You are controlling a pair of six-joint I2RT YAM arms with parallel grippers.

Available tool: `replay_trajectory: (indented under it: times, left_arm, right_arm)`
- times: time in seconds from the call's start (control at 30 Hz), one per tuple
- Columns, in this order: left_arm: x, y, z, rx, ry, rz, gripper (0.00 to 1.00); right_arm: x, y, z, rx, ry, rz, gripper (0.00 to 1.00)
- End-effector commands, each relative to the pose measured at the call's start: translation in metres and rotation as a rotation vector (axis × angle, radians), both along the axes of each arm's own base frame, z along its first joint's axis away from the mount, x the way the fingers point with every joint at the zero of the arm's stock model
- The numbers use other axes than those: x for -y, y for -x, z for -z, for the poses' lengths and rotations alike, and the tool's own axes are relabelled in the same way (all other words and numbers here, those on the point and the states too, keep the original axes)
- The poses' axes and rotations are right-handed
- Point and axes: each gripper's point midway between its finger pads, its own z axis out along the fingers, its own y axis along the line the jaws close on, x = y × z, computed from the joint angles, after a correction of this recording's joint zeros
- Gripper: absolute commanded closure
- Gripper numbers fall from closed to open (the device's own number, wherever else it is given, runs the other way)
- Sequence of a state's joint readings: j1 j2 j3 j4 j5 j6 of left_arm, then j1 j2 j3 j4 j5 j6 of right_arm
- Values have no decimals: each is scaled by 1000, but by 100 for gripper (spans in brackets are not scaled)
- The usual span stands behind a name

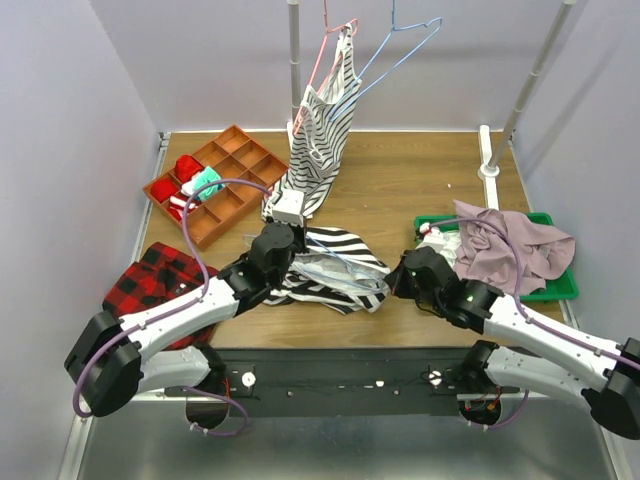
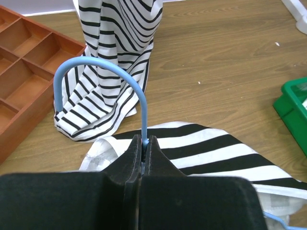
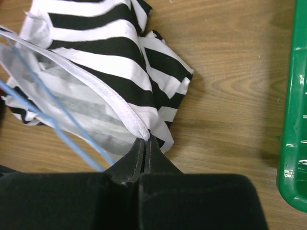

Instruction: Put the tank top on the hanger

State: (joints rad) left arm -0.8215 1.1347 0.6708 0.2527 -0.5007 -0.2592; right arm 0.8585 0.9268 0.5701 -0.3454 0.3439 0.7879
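Observation:
The tank top [image 1: 335, 268], with bold black-and-white stripes, lies crumpled on the table between my two grippers. My left gripper [image 2: 145, 140] is shut on the base of the hook of the light-blue hanger [image 2: 103, 64], just above the cloth; in the top view this gripper [image 1: 285, 245] is at the top's left edge. The hanger's wires [image 3: 57, 129] run in and over the cloth. My right gripper [image 3: 145, 140] is shut on a white hemmed edge of the tank top [image 3: 120, 72] at its right side, and it shows in the top view [image 1: 395, 278] too.
A finer-striped top [image 1: 325, 130] hangs from a pink hanger [image 1: 325, 55] on the back rail and drapes onto the table. A second blue hanger [image 1: 405, 50] hangs beside it. An orange compartment tray [image 1: 215, 185] is far left. A green bin [image 1: 555, 290] holds a mauve garment [image 1: 510, 245]. Red plaid cloth [image 1: 150, 280] lies near left.

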Motion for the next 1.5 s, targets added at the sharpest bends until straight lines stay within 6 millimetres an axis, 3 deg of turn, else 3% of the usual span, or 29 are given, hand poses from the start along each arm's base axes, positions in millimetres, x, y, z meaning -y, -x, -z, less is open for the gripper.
replay_trajectory:
  times: [0.0, 0.2, 0.4, 0.7, 0.97, 1.13, 1.3, 1.47]
  left_arm:
    - [3, -10, -11, 50, 20, -73, 100]
    - [4, -16, -10, 54, 9, -122, 100]
    - [-3, -13, -20, 71, 37, -144, 100]
    - [-7, -10, -17, 65, 26, -143, 100]
    - [-1, -10, -8, 54, 42, -127, 100]
    - [2, -13, -7, 50, 41, -129, 100]
    - [10, -20, -8, 57, 39, -126, 100]
    - [17, -21, -24, 78, 70, -119, 100]
  right_arm:
    - [4, 3, -19, 10, 34, -20, 99]
    - [6, 7, -34, 10, 43, -43, 99]
    - [24, 16, -7, -38, 118, -20, 99]
    - [16, 11, -2, -38, 91, -5, 99]
    - [12, 1, -35, 13, 57, 20, 99]
    - [-2, -7, -57, 33, 13, 6, 99]
    - [-14, -18, -62, 22, 36, 4, 99]
    - [-28, -32, -69, 26, 46, 5, 99]
